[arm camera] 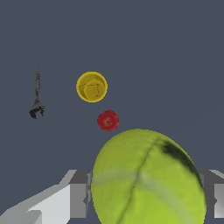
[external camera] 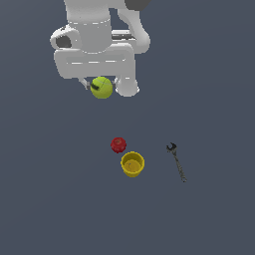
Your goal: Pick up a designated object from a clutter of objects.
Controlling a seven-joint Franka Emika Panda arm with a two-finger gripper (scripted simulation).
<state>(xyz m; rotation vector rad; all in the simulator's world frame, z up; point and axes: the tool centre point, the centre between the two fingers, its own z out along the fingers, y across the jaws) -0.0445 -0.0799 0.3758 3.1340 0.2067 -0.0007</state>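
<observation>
The tennis ball (external camera: 101, 87) is seen clamped between the fingers of the gripper (external camera: 101, 85), directly beneath the wrist – no offset is left to be closed, since the ball sits on the pincer's own axis. In the wrist view the ball (arm camera: 148, 179) fills the space between the two grey fingers (arm camera: 78, 194), which are pressed against its sides. From the held ball, in the exterior view, the remaining clutter lies well apart at about five o'clock: the red fruit (external camera: 118, 145), the yellow cup (external camera: 132, 164) just beside it, and the wrench (external camera: 177, 161) farther out at about four o'clock. The coming move is judged to be a straight lift – away from that group.
</observation>
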